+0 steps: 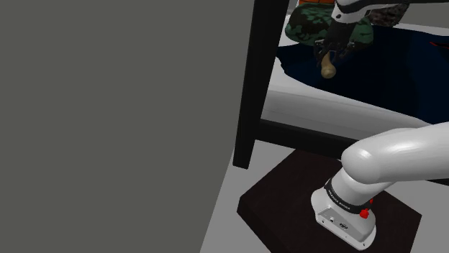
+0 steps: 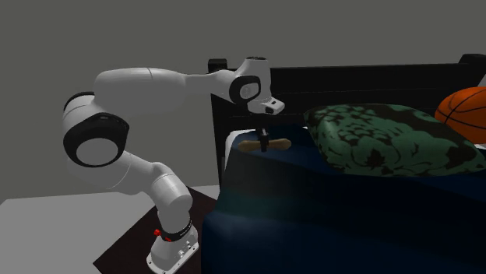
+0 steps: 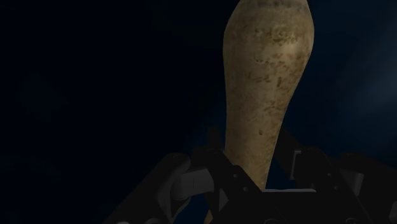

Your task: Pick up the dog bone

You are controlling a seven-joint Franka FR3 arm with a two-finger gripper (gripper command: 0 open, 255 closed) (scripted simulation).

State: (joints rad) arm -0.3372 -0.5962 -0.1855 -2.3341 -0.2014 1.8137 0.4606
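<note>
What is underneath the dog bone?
The dark blue bedcover lies under the tan dog bone. The gripper clasps its middle, hiding whether the bone touches the bedcover.

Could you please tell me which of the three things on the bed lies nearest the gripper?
The tan dog bone, clasped in the gripper; the green patterned pillow and orange basketball lie farther along the bed.

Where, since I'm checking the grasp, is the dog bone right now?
In the second exterior view the dog bone is at the gripper over the dark blue bed, left of the green pillow.
</note>
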